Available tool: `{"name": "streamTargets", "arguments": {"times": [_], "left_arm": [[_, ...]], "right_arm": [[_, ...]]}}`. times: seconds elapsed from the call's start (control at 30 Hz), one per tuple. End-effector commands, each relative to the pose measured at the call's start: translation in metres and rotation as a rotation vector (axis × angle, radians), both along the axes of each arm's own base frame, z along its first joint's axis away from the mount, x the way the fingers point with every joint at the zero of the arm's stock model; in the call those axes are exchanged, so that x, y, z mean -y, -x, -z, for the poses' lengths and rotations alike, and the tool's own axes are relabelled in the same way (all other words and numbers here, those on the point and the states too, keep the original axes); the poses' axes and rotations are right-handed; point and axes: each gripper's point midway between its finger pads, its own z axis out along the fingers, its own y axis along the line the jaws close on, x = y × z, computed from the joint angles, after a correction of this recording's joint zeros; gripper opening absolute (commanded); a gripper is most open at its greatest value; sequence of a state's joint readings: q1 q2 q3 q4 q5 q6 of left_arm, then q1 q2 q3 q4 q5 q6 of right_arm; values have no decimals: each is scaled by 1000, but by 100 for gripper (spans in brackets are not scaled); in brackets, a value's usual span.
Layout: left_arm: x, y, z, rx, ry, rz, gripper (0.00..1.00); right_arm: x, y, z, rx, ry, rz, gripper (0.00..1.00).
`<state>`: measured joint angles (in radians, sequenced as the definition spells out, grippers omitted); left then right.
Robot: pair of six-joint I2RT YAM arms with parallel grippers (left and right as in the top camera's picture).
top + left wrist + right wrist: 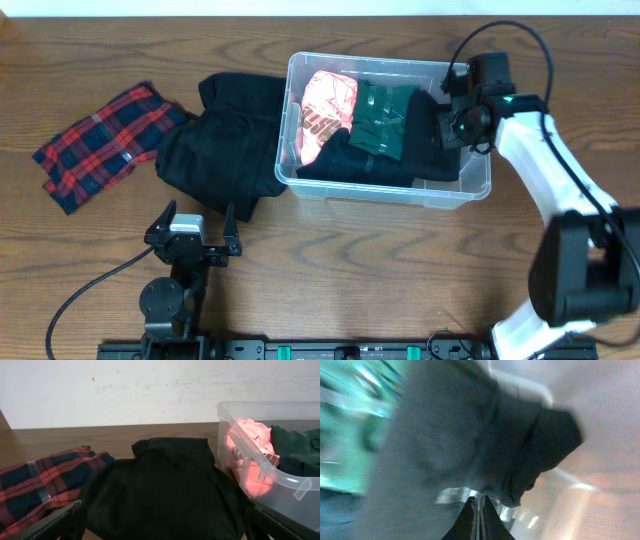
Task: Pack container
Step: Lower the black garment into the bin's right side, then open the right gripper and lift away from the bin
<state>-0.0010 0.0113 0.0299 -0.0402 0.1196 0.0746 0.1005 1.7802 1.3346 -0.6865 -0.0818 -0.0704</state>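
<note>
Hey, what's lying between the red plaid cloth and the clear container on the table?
A heap of black clothing lies between the red plaid cloth and the container, its right edge against the container's left wall. The overhead view shows it.

A brown wooden table (380, 270) with wavy grain lies beneath the left gripper (162, 522) and runs ahead of it to a far edge. Beyond that edge, straight ahead of the gripper, rises a plain off-white wall (150, 390), faintly scuffed, with 1 small red mark (93, 379) up to the gripper's left. The light is soft and even.
</note>
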Motion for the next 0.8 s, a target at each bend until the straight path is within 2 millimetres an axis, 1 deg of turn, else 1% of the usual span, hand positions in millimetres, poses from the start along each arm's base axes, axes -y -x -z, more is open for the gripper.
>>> {"name": "streamTargets", "arguments": {"times": [0.0, 0.1, 0.2, 0.27, 0.4, 0.57, 0.63, 0.7, 0.77], "left_arm": [[0, 0, 17, -44, 9, -2, 98], [0, 0, 17, -44, 9, -2, 98], [0, 0, 17, -44, 9, -2, 98], [0, 0, 17, -44, 9, -2, 98], [0, 0, 17, -44, 9, -2, 98], [0, 0, 17, -44, 9, -2, 98], [0, 0, 17, -44, 9, -2, 98], [0, 0, 17, -44, 9, -2, 98], [0, 0, 17, -44, 9, -2, 98]], "right_arm": [[-24, -9, -65, 162, -97, -62, 3], [-30, -8, -69, 168, -125, -78, 3], [-37, -7, -60, 140, -152, -96, 2], [-44, -6, -51, 113, -165, -109, 2], [-58, -4, -23, 44, -165, -136, 2], [-78, 4, 23, -69, -151, -176, 4], [-80, 7, 40, -108, -131, -179, 4], [-78, 9, 55, -141, -104, -172, 4], [-77, 10, 61, -155, -101, -170, 3]]}}
